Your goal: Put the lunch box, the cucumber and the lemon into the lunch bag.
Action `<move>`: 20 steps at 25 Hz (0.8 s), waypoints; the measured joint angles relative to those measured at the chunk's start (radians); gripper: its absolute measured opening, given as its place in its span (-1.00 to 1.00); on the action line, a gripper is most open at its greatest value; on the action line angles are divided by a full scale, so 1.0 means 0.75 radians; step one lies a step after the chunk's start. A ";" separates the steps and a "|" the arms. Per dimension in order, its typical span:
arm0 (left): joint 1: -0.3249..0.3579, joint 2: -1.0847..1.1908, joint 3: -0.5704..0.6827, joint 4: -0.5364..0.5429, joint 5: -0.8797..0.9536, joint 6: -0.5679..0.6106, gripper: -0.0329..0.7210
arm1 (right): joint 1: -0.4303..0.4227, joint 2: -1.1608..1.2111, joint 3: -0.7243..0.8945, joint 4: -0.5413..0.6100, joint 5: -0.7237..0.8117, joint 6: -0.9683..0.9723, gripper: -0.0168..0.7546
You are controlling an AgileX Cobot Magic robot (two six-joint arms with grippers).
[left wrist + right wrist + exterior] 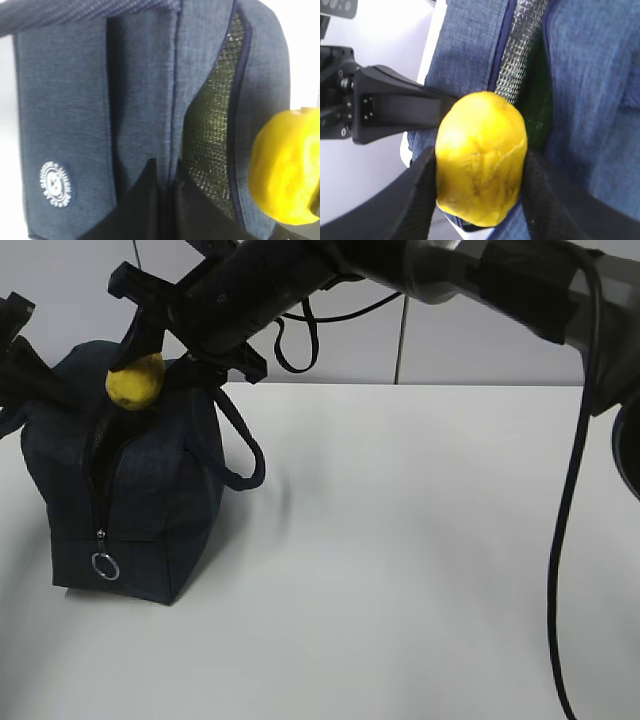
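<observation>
Right gripper (pixel 480 172), jaws half-spread, is clamping the bright yellow oval lemon (pixel 481 157) directly over the open zipper slot of the boxy navy fabric lunch bag (pixel 150 500). Left gripper (pixel 167 200) is pinching the bag's edge, fully closed.

The right arm (pixel 470 275) was matte black with a silver-grey section, and a black cable (pixel 572 500) hung from it in a long loop. Its gripper (pixel 480 190) had broad black fingers (pixel 412 200). The left gripper (pixel 375 110) was angular black plastic with small screws.
</observation>
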 joint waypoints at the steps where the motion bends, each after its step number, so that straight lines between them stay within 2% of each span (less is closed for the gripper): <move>1: -0.006 0.000 0.000 -0.009 0.000 0.006 -0.95 | 0.000 0.000 0.000 0.000 -0.013 0.000 0.04; 8: -0.027 0.000 0.000 -0.037 0.002 0.018 -0.95 | 0.000 0.050 0.000 0.027 -0.014 0.000 0.08; 13: -0.028 0.000 0.000 -0.041 0.002 0.020 -0.95 | 0.000 0.061 0.000 0.030 -0.009 0.000 0.45; 15: -0.031 0.000 0.000 -0.042 0.002 0.020 -0.95 | 0.000 0.061 0.000 0.030 -0.008 0.000 0.52; 20: -0.031 0.000 0.000 -0.042 0.002 0.023 -0.95 | 0.000 0.061 -0.039 0.040 0.069 -0.062 0.50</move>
